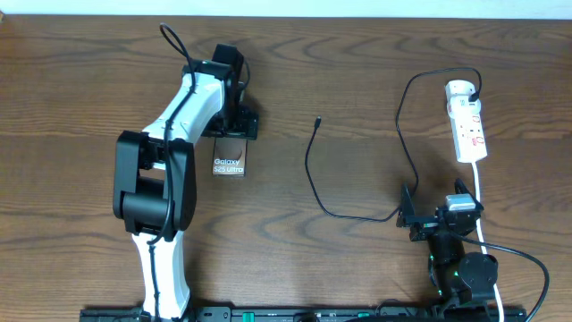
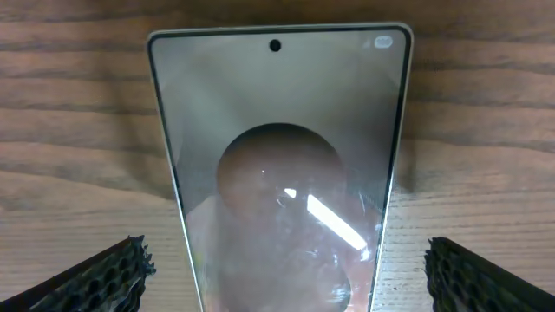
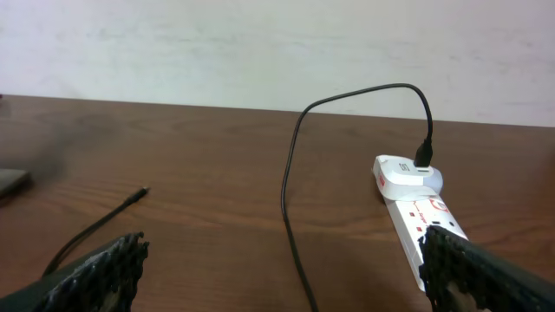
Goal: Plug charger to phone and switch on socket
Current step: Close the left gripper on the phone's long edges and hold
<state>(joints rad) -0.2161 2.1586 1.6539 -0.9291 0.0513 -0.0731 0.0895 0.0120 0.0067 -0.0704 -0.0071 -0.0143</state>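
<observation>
white lettering reading "galaxy s25 ultra" is shown in two lines on the screen of the phone (image 1: pixel 229 163) in the overhead view. red marks are printed on the socket (image 1: pixel 470 132), but they are too small and blurred to be read in either view.

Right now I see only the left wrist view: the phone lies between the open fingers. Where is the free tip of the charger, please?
Observer: The connector tip of the charger lies on the table, to the right of the phone and apart from it; nothing holds it.
Operator: Is the other end plugged in already?
Observer: Yes, it sits in the rounded far end of the socket, at the table's right side.
Operator: And the right gripper?
Observer: The right gripper is open and empty, nearer the robot than the socket.
</observation>
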